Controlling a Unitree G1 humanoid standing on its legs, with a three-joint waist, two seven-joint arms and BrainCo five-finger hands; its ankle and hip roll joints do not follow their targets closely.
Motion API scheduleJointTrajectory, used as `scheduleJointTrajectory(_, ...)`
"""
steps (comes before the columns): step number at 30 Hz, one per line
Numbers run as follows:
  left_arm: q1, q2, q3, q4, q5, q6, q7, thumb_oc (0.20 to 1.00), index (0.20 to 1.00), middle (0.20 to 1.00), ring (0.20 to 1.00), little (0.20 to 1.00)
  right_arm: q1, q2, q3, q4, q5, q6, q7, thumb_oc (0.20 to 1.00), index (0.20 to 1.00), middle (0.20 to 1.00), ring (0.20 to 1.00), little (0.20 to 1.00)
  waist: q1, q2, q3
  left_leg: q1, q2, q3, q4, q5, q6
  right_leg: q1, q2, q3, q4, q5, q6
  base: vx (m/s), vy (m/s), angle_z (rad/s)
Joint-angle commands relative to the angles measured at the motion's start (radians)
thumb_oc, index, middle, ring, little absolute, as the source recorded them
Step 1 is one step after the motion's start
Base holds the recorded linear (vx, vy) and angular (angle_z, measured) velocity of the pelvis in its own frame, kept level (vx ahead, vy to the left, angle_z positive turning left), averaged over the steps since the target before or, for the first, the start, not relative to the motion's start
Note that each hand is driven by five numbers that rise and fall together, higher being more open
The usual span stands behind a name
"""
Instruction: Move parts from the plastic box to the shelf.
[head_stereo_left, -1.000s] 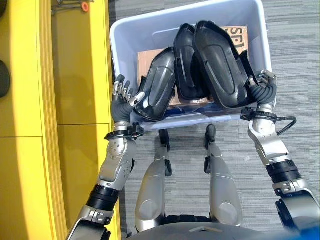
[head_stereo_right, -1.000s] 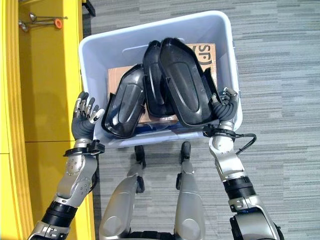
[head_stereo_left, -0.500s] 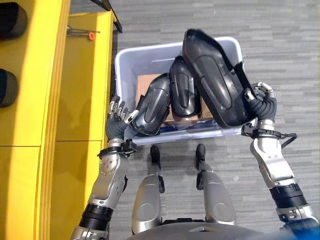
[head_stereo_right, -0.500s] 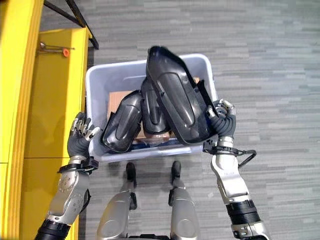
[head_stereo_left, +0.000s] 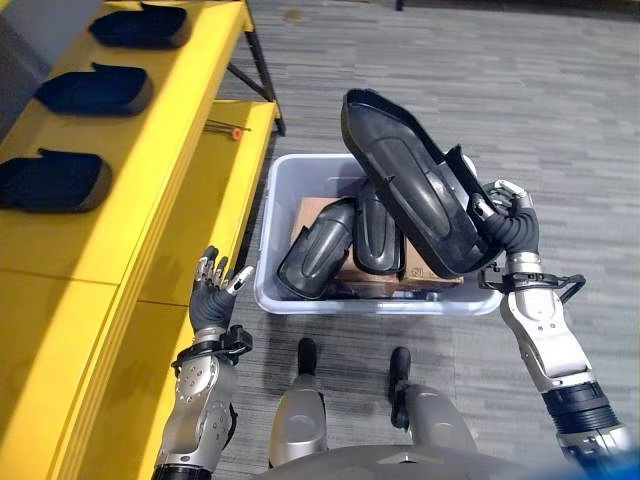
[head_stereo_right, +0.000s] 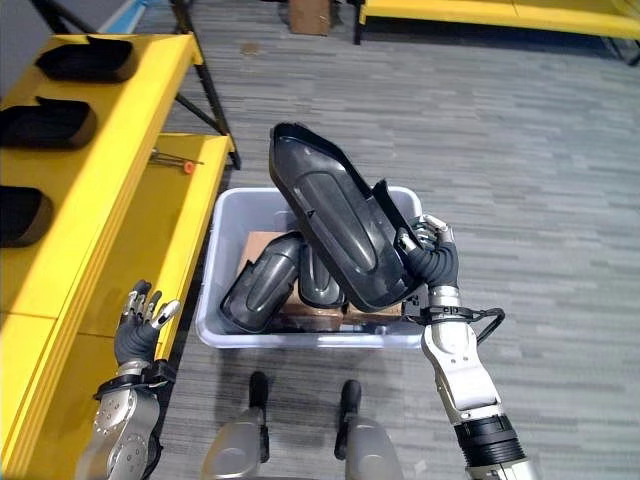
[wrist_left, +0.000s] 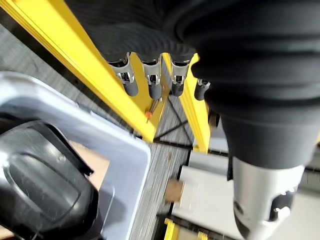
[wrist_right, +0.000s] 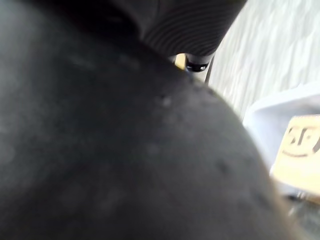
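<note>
shelving (head_stereo_left: 150, 190) in yellow runs along the far left, and three dark moulded parts (head_stereo_left: 95, 90) lie in a row on its upper level, each well apart from the next. a thin tool with an orange tip (head_stereo_left: 228, 128) lies on the lower level, near its far end.

my left hand (head_stereo_left: 212, 296) is raised just beside the lower shelf's edge, between that shelf and the plastic box (head_stereo_left: 275, 290). its fingers (wrist_left: 150, 80) are straight and a little spread, with nothing in them.

the plastic box sits on the grey carpet (head_stereo_left: 540, 110) to the right of the shelving. in it two black parts lean side by side against a cardboard box (head_stereo_left: 375, 275): the left part (head_stereo_left: 315, 250) tilts toward the near left corner, the middle part (head_stereo_left: 378, 235) stands just beside it on the right.

the large black part (head_stereo_left: 415, 185) is up out of the box, above its right half, tilted with its long end toward the far left. my right hand (head_stereo_left: 508, 218) has it by the near right end, fingers curled round the rim there. in the right wrist view the dark shell (wrist_right: 110, 150) sits close against the hand.
</note>
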Motion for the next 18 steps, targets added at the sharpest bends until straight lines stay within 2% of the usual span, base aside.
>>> scheduleJointTrajectory(1,-0.065,0.030,-0.020,0.002,0.013,-0.023,-0.028,1.000,1.000,1.000,1.000,1.000,-0.007,-0.010,-0.050,-0.100,0.041,-0.080,-0.006,0.200,0.200,0.200,0.200,0.200,-0.030,-0.050,-0.052,0.014,0.038,0.166,0.029,0.088,-0.050,-0.008,-0.100,-0.149,0.103,-0.132,0.078,-0.03,-0.079,1.81)
scheduleJointTrajectory(3,-0.072,0.032,-0.033,0.003,0.017,-0.023,-0.041,1.000,1.000,1.000,1.000,1.000,0.020,-0.007,-0.056,-0.094,0.037,-0.073,-0.010,0.200,0.200,0.200,0.200,0.200,-0.043,-0.057,-0.057,0.033,0.047,0.203,0.100,0.025,-0.050,0.012,-0.129,-0.195,0.091,-0.116,0.084,-0.06,-0.022,1.96)
scheduleJointTrajectory(4,-0.069,0.024,-0.027,0.000,0.014,-0.025,-0.047,1.000,1.000,1.000,1.000,1.000,0.048,0.000,-0.069,-0.095,0.033,-0.068,-0.004,0.200,0.200,0.200,0.200,0.200,-0.042,-0.063,-0.070,0.059,0.039,0.189,0.167,-0.041,-0.050,0.035,-0.154,-0.231,0.081,-0.106,0.085,-0.04,0.032,1.38)
scheduleJointTrajectory(7,-0.066,0.025,-0.027,-0.002,0.014,-0.024,-0.047,1.000,1.000,1.000,1.000,1.000,0.050,0.000,-0.069,-0.097,0.033,-0.067,-0.003,0.200,0.200,0.200,0.200,0.200,-0.046,-0.062,-0.069,0.057,0.039,0.184,0.175,-0.047,-0.049,0.040,-0.154,-0.235,0.081,-0.107,0.087,0.00,0.017,0.78)
scheduleJointTrajectory(8,-0.064,0.023,-0.024,-0.001,0.014,-0.021,-0.048,1.000,1.000,1.000,1.000,1.000,0.063,0.006,-0.078,-0.099,0.028,-0.066,-0.004,0.200,0.200,0.200,0.200,0.200,-0.049,-0.061,-0.080,0.077,0.034,0.187,0.149,-0.069,-0.047,0.043,-0.164,-0.249,0.084,-0.104,0.089,0.05,0.093,0.32)
scheduleJointTrajectory(9,-0.061,0.021,-0.029,-0.003,0.019,-0.017,-0.051,1.000,1.000,1.000,1.000,1.000,0.072,0.015,-0.085,-0.101,0.030,-0.065,-0.004,0.200,0.200,0.200,0.200,0.200,-0.051,-0.051,-0.088,0.083,0.023,0.181,0.111,-0.044,-0.047,0.054,-0.170,-0.263,0.082,-0.094,0.097,0.13,0.324,0.08)
scheduleJointTrajectory(10,-0.048,0.021,-0.006,-0.008,0.034,-0.015,-0.056,1.000,1.000,1.000,1.000,1.000,0.090,0.035,-0.091,-0.106,0.026,-0.062,0.008,0.200,0.200,0.200,0.200,0.200,-0.043,-0.043,-0.109,0.092,-0.008,0.183,0.063,-0.055,-0.038,0.084,-0.200,-0.284,0.068,-0.071,0.116,0.15,0.419,0.29)
scheduleJointTrajectory(11,-0.034,0.033,0.010,-0.019,0.048,-0.016,-0.059,1.000,1.000,1.000,1.000,1.000,0.101,0.051,-0.092,-0.109,0.037,-0.063,0.022,0.200,0.200,0.200,0.200,0.200,-0.039,-0.050,-0.119,0.104,-0.029,0.188,0.052,-0.066,-0.024,0.100,-0.217,-0.292,0.054,-0.048,0.133,0.13,0.396,0.54)
scheduleJointTrajectory(18,0.017,0.020,0.049,-0.028,0.065,-0.012,-0.046,1.000,1.000,1.000,1.000,1.000,0.100,0.069,-0.060,-0.099,0.032,-0.040,0.051,0.200,0.200,0.200,0.200,0.200,0.011,-0.076,-0.145,0.124,-0.089,0.162,0.016,-0.087,0.004,0.159,-0.255,-0.329,-0.017,0.009,0.169,0.05,0.145,0.27)
